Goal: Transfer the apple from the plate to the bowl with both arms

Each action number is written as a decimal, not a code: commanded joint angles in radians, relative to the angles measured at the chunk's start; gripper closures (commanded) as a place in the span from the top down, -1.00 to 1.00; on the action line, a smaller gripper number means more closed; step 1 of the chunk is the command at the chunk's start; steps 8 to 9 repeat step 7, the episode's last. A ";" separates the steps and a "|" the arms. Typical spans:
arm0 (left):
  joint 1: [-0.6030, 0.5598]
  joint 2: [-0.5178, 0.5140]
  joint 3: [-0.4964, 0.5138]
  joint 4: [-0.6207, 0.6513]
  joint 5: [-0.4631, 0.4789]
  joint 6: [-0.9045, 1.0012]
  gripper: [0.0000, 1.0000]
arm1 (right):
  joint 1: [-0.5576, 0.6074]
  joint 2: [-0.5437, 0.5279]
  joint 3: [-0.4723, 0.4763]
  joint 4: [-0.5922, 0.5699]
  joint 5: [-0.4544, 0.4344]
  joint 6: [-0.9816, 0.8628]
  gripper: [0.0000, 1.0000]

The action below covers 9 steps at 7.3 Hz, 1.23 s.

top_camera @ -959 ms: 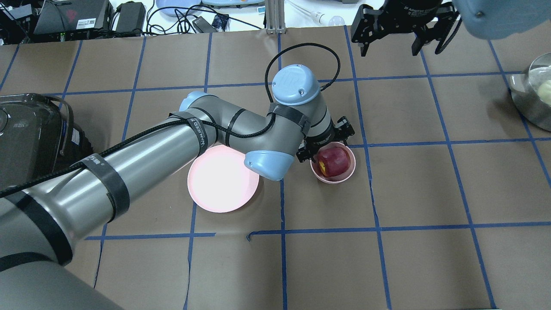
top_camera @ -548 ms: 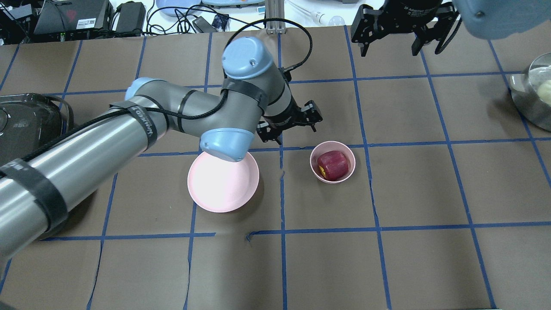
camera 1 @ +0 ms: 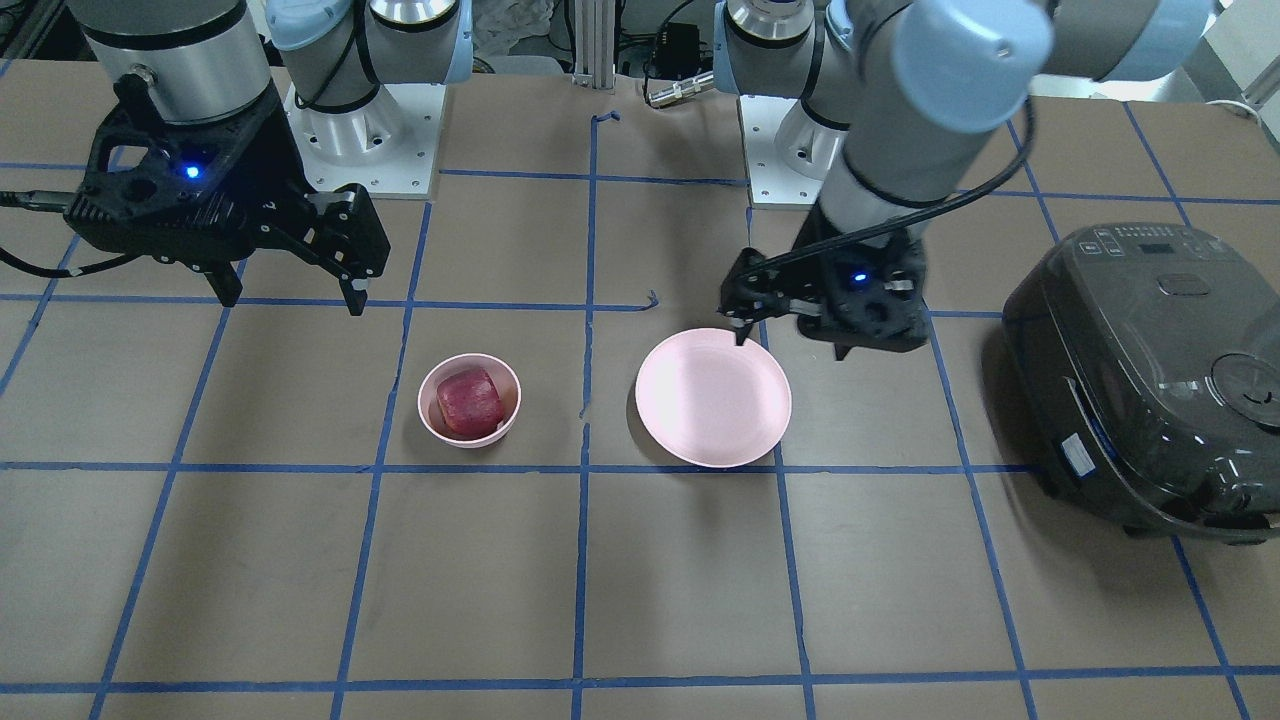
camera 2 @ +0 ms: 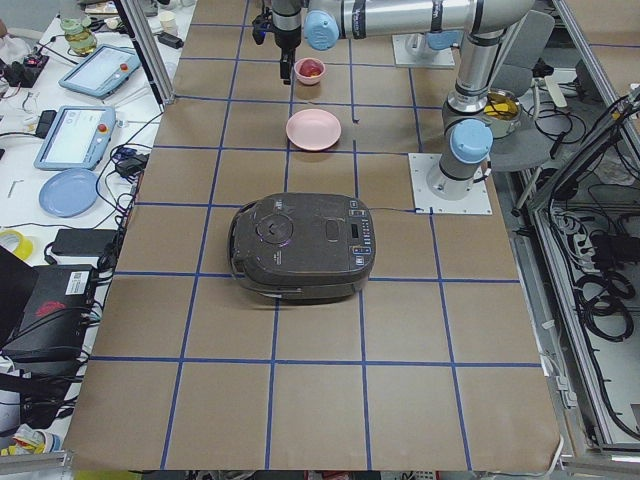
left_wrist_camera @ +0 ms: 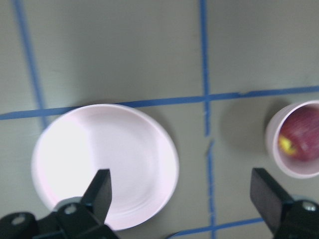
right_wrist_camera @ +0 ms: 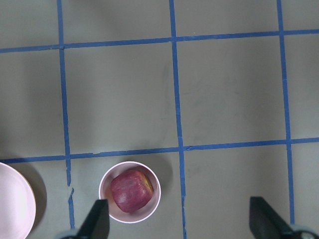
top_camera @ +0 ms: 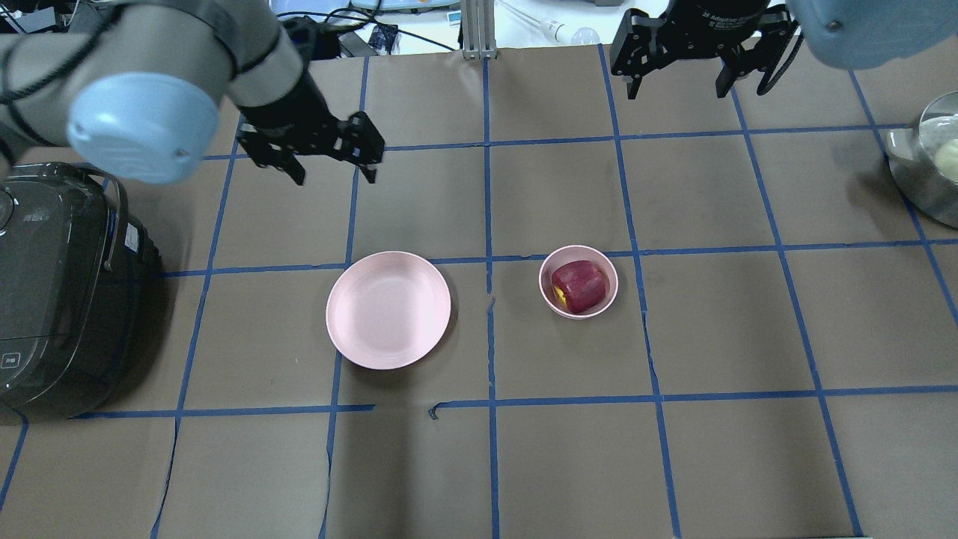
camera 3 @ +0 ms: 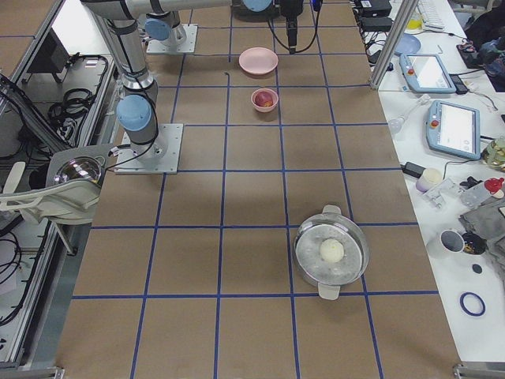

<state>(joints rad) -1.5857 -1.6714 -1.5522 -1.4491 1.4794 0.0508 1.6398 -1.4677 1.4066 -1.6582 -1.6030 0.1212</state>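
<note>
Both grippers hang above the table (top_camera: pixel 748 337) with fingers spread wide and nothing between them, the left gripper (top_camera: pixel 335 177) and the right gripper (top_camera: pixel 677 91), two in all. Nearest the robot's side in the overhead view lie the two pink dishes side by side but apart, a blue tape line running between them: one plate (top_camera: pixel 388 310) on the left and one bowl (top_camera: pixel 612 289) on the right. The single apple (top_camera: pixel 580 286) sits inside the bowl, a yellow patch turned toward the plate. One dark rice cooker (top_camera: pixel 52 299) stands at the left edge, well apart from the plate. Farther out, the left gripper hovers beyond the plate. One metal pot (top_camera: pixel 917 180) holding a pale round lump (top_camera: pixel 949 161) sits at the right edge. Farthest, the right gripper hovers near the table's far edge.
</note>
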 commanded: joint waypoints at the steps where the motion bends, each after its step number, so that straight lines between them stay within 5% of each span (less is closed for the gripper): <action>1: 0.050 0.074 0.055 -0.088 0.009 0.032 1.00 | 0.000 0.000 0.000 0.000 0.000 0.000 1.00; 9: 0.050 0.116 0.037 -0.152 0.028 0.032 1.00 | 0.000 0.001 0.000 -0.002 0.003 0.000 1.00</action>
